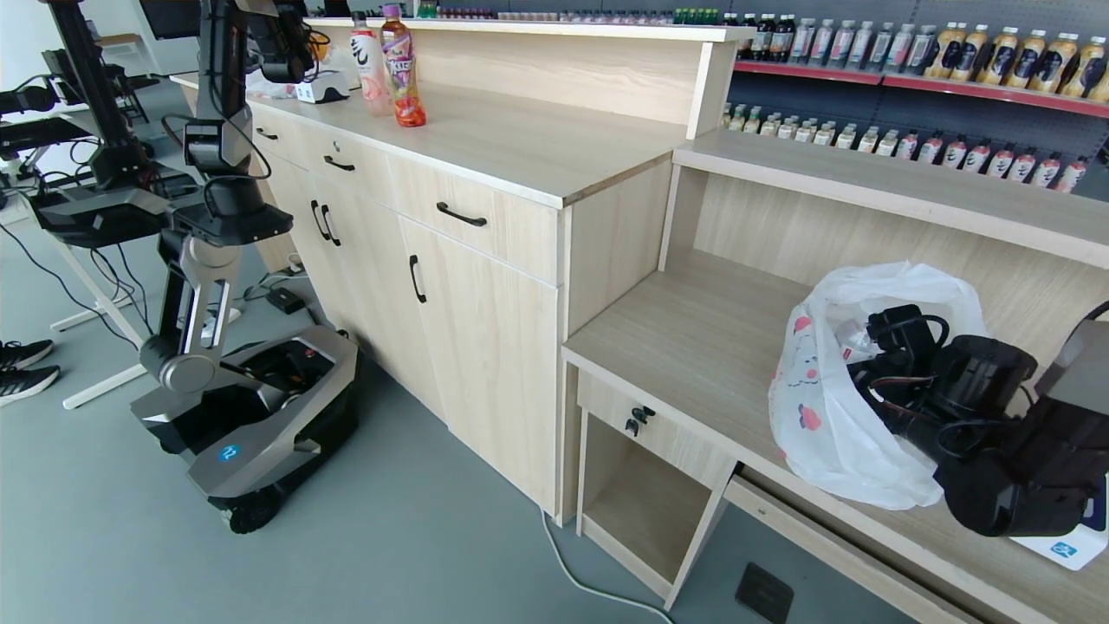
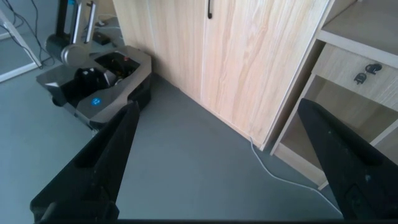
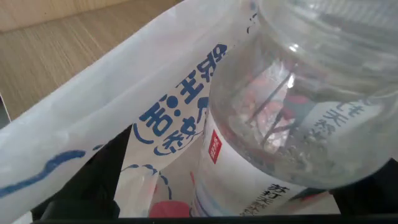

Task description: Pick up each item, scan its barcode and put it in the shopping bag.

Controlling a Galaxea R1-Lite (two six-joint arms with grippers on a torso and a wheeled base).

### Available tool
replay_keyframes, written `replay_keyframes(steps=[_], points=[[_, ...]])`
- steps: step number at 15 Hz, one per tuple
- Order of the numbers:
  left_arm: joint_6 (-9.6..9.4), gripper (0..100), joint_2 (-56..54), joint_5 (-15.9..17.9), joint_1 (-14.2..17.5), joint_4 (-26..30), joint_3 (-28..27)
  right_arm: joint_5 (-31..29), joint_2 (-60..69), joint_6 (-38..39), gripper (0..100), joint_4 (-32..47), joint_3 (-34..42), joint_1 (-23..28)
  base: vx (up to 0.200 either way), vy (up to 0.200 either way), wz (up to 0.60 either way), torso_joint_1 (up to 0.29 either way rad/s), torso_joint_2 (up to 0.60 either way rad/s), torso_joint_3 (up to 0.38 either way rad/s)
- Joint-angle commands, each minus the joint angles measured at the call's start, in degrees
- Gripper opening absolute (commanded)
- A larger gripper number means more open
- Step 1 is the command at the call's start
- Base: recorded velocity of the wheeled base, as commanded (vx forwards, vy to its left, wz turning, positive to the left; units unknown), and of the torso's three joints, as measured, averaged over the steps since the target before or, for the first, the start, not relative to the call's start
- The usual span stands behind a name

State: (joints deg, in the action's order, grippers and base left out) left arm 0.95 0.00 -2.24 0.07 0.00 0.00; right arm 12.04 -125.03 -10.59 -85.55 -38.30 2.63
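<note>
The white plastic shopping bag [image 1: 832,416] with coloured prints stands on the low desk [image 1: 693,347] at the right. My right gripper [image 1: 877,347] is down inside the bag's mouth. In the right wrist view a clear bottle [image 3: 298,112] with a white and red label sits close up between the dark fingers, against the bag's wall [image 3: 124,106]; the gripper is open. My left gripper [image 2: 217,162] hangs open over the grey floor, holding nothing. Two more bottles, a pink one [image 1: 368,61] and an orange one [image 1: 403,65], stand upright on the tall counter.
The tall wooden counter [image 1: 520,139] with drawers and doors is on the left, with a white device [image 1: 321,89] at its far end. Another robot [image 1: 217,260] stands beside it. Shelves of drinks [image 1: 910,52] line the back. A white box [image 1: 1070,542] lies under my right arm.
</note>
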Motion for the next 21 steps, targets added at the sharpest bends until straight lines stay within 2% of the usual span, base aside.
replay_keyframes(steps=[1, 3, 5, 8, 13, 19, 21], points=[[0.02, 100, 0.0, 0.0, 0.0, 0.0, 0.0, 0.2, 5.9, -0.2, 100, 1.4, 0.9, -0.3, 0.000, 0.000, 0.00, 0.000, 0.00, 0.000], [0.02, 100, 0.0, 0.0, 0.0, 0.0, 0.0, 0.1, 10.1, -0.7, 100, 1.5, 2.7, -0.2, 0.000, 0.000, 0.00, 0.000, 0.00, 0.000], [0.02, 100, 0.0, 0.0, 0.0, 0.0, 0.0, 0.2, 14.0, -6.1, 100, 2.8, 4.6, 0.4, 0.000, 0.000, 0.00, 0.000, 0.00, 0.000], [0.02, 100, 0.0, 0.0, 0.0, 0.0, 0.0, 0.9, 18.4, -8.4, 100, 3.6, 4.2, 0.6, 0.000, 0.000, 0.00, 0.000, 0.00, 0.000], [0.02, 100, 0.0, 0.0, 0.0, 0.0, 0.0, 1.6, 27.2, -14.0, 100, 13.0, 2.4, 1.2, 0.000, 0.000, -0.60, 0.002, 0.00, 0.004], [0.02, 100, 0.0, 0.0, 0.0, 0.0, 0.0, 1.0, 27.7, -17.4, 100, 14.8, 3.9, 1.9, 0.000, 0.000, -0.60, 0.005, 0.00, 0.005], [0.02, 100, 0.0, 0.0, 0.0, 0.0, 0.0, 0.1, 29.9, -17.9, 100, 16.3, 0.4, 2.9, 0.000, 0.000, -0.60, 0.005, 0.00, -0.002]])
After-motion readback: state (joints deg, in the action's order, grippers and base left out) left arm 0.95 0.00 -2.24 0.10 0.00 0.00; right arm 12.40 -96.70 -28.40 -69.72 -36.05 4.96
